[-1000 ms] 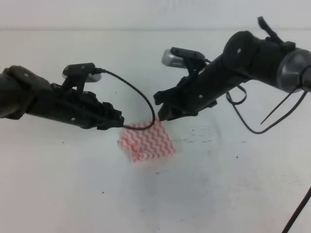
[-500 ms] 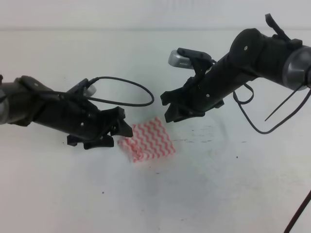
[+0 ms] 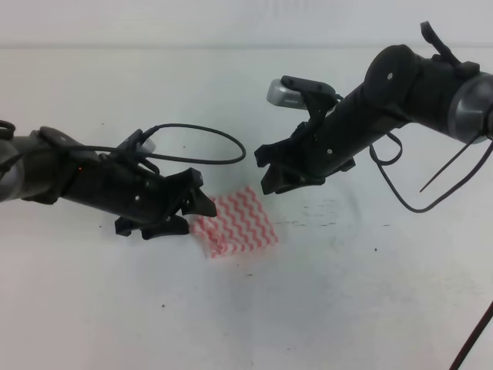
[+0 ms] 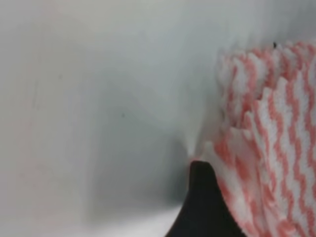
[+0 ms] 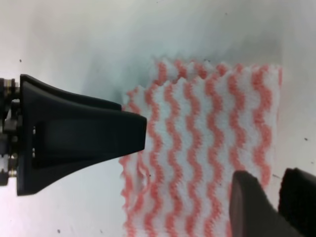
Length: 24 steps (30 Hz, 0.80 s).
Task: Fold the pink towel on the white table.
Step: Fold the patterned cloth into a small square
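Left gripper nosing at the folded towel's edge, right one parked above

High view: pink towel [image 3: 235,223] sits mid-frame on the white counter [image 3: 347,308]; left gripper [image 3: 194,206] spread apart at its left edge, probably to tidy it; right gripper [image 3: 266,169] hangs above, open or closed I can't tell. Left wrist view: one fingertip [image 4: 202,207] touching cloth. Right wrist view: towel centre-right.

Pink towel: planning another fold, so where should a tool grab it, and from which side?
Likely the left edge of the pink towel, approached low from the left. Its layers lie loose and slightly raised there, and the left tool is already beside it, open.
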Motion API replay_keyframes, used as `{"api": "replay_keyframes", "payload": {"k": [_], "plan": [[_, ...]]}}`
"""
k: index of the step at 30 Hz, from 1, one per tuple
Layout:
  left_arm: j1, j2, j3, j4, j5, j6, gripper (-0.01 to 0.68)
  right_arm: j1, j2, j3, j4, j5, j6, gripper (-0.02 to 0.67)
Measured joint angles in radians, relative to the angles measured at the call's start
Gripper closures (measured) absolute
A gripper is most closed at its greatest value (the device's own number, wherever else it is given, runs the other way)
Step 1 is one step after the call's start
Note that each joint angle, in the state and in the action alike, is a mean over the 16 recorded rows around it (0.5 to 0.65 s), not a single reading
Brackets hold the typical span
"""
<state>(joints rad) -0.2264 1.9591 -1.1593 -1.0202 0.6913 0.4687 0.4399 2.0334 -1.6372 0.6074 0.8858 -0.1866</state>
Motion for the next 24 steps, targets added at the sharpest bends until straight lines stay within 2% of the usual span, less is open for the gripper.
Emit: {"api": "replay_keyframes", "payload": {"k": [24], "plan": [[-0.001, 0.009, -0.001, -0.056, -0.050, 0.146, 0.659, 0.000, 0.001, 0.000, 0.003, 0.000, 0.000, 0.637]]}}
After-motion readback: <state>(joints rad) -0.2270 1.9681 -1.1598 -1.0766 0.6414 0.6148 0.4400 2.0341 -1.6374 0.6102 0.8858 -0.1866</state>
